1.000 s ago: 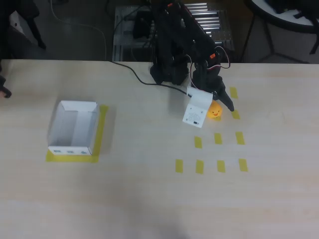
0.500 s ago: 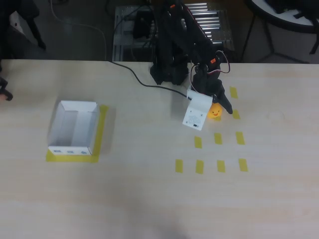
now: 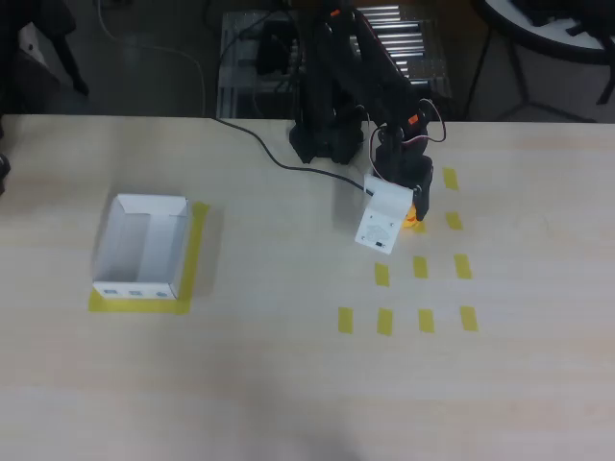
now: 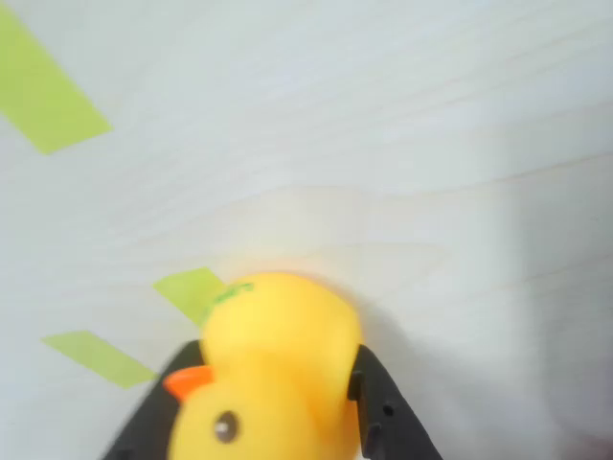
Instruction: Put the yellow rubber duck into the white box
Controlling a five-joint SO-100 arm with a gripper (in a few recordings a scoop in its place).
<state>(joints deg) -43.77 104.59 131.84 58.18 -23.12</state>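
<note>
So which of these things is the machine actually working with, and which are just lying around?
Part of the job:
- yellow rubber duck, held between the pincer fingers
- white box, at the overhead view's left

Just lying about:
- yellow tape strips on the table
- black cable

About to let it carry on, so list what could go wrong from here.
1. The duck is round and held only at its sides by the end effector; it might slip out during the lift.
2. The box lies far across the table, so a loose grip could drop it short.
</note>
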